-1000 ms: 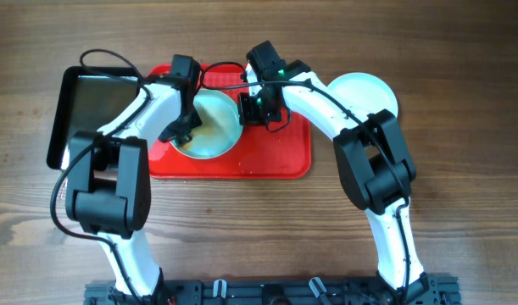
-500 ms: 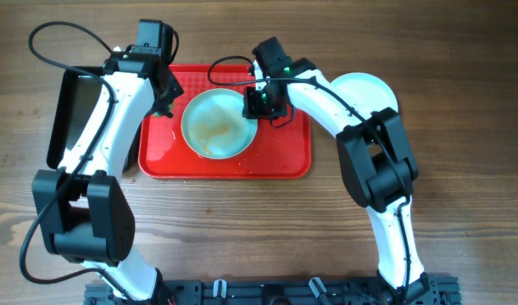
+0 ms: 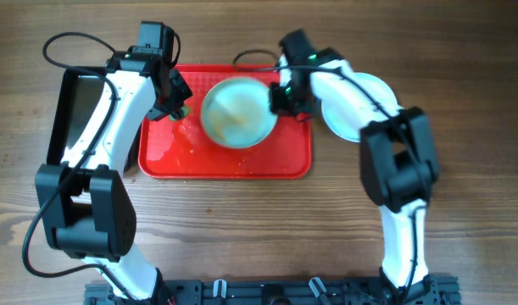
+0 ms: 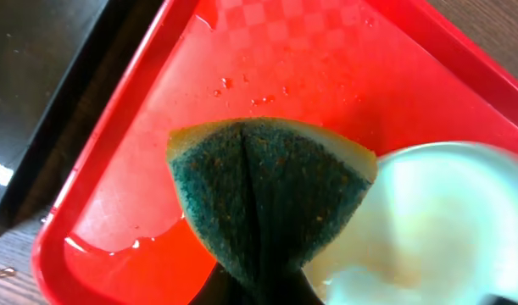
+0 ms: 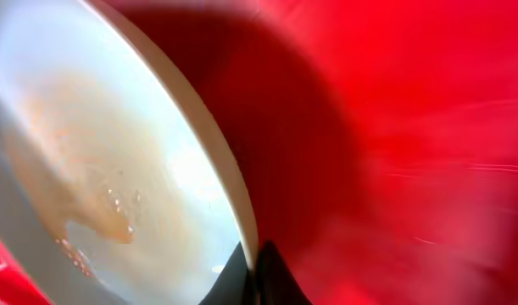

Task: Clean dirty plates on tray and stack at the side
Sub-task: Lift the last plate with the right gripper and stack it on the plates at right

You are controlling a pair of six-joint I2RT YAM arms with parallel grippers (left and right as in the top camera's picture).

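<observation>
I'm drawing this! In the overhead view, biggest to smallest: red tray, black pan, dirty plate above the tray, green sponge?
1. red rectangular plastic tray
2. black metal pan, partly hidden by an arm
3. round pale sauce-smeared plate
4. green sponge

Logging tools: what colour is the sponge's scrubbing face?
Dark green sponge, yellow edge; left wrist view shows it best.

Sauce-smeared pale plate (image 3: 237,113) held above wet red tray (image 3: 225,163), second plate (image 3: 350,119) just beside tray
</observation>
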